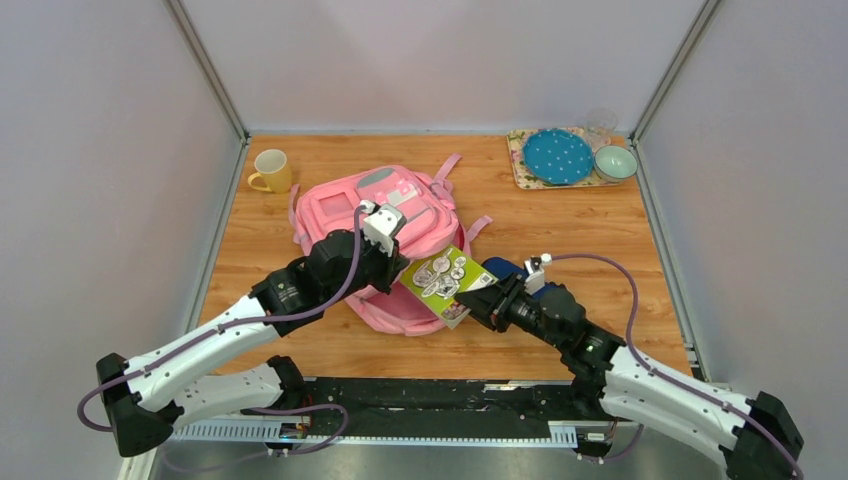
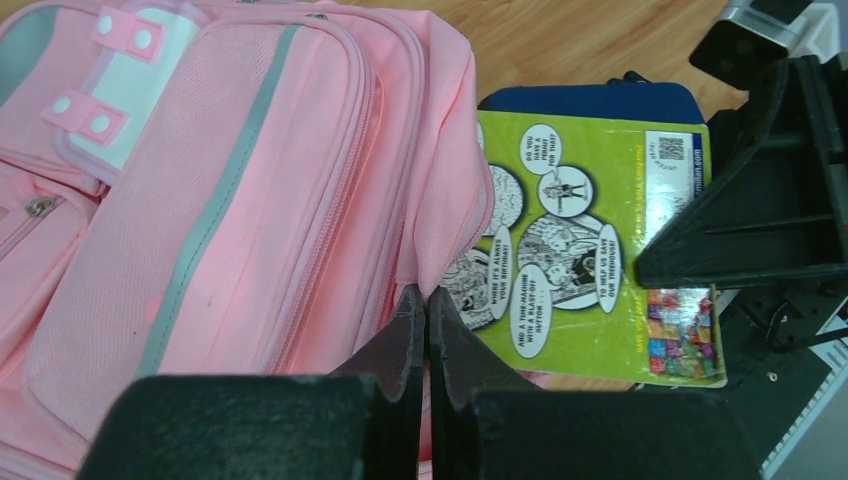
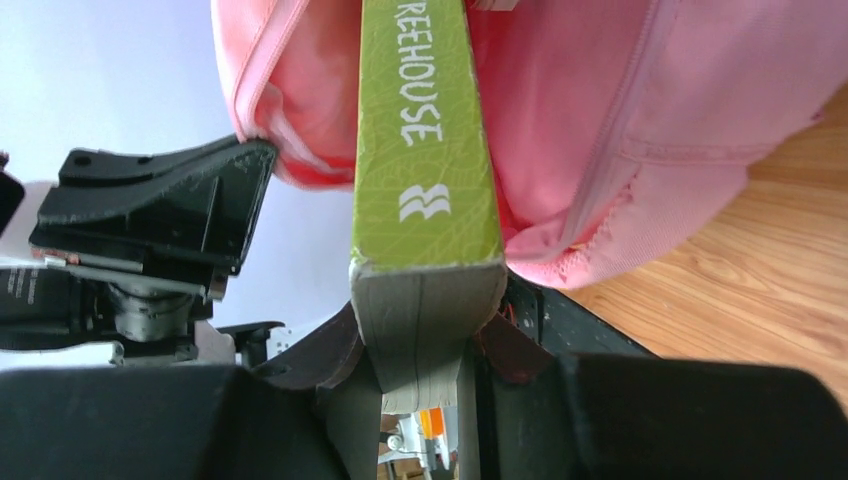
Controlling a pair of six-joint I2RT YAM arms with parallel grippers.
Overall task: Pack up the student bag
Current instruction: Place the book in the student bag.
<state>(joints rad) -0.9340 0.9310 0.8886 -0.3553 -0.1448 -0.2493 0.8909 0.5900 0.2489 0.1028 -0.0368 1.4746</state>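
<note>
The pink student bag (image 1: 340, 205) lies flat mid-table, its grey strips and clasp patch facing up (image 2: 250, 180). My left gripper (image 1: 395, 262) is shut on the fabric edge of the bag's opening (image 2: 427, 300) and pinches it between the fingertips. My right gripper (image 1: 480, 297) is shut on the lower end of a thick green comic book (image 1: 447, 278). The book's far end pokes into the bag's mouth (image 3: 425, 150), between folds of pink fabric (image 3: 620, 120). Its spine sits between the right gripper's (image 3: 425, 335) jaws. The book's cover (image 2: 580, 250) shows just right of the left gripper's fingertips.
A navy-blue pouch (image 1: 505, 268) lies under the book's right side (image 2: 600, 100). A yellow mug (image 1: 272, 170) stands at the back left. A patterned tray (image 1: 520, 165) at the back right carries a blue plate (image 1: 558, 157), a bowl (image 1: 615, 162) and a glass (image 1: 600, 122).
</note>
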